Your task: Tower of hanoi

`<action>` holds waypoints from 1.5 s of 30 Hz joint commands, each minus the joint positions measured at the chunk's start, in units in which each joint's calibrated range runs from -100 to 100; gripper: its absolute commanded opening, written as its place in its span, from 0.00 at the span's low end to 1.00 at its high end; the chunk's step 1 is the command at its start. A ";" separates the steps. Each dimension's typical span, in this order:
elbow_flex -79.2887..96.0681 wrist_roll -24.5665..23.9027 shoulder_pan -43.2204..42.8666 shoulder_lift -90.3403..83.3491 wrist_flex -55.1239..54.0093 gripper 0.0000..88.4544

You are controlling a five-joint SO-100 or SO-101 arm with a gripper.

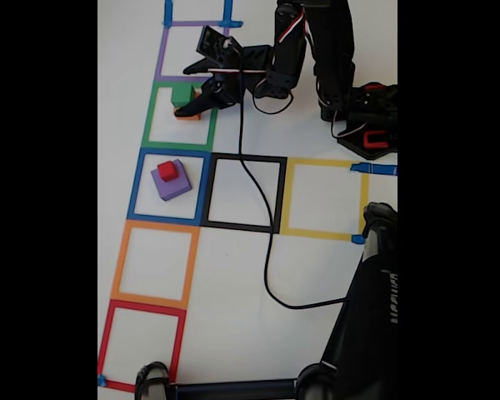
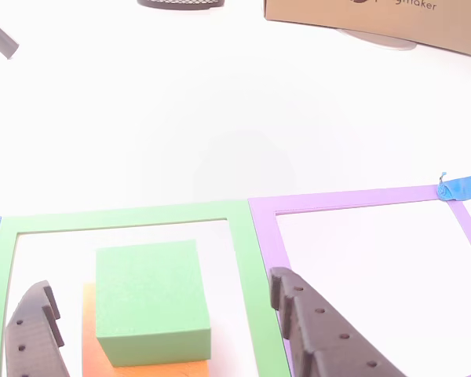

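In the fixed view the tower of hanoi stands as two stacks. A green cube [image 1: 180,94] rests on an orange cube [image 1: 187,115] inside the green tape square [image 1: 152,117]. A small red cube [image 1: 167,171] sits on the purple cube [image 1: 173,185] inside the blue tape square. My gripper [image 1: 184,90] is open and low over the green square. In the other view its black fingers [image 2: 314,330] stand left and right of the green cube [image 2: 151,298], with gaps on both sides. The orange cube [image 2: 90,345] peeks out beneath.
Tape squares run down the fixed view: purple [image 1: 162,50], green, blue, orange [image 1: 121,262], red [image 1: 108,337], with black [image 1: 246,158] and yellow [image 1: 325,164] ones beside the blue. A black cable [image 1: 262,225] crosses the black square. The arm's base [image 1: 367,125] and a black stand [image 1: 371,317] sit at right.
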 commanded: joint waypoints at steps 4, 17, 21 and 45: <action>-2.60 0.36 -0.04 1.20 -2.23 0.34; -2.14 0.36 -1.67 1.36 -2.55 0.30; -1.69 0.36 -2.15 1.36 -2.55 0.28; -1.42 0.36 -4.55 4.03 -4.58 0.19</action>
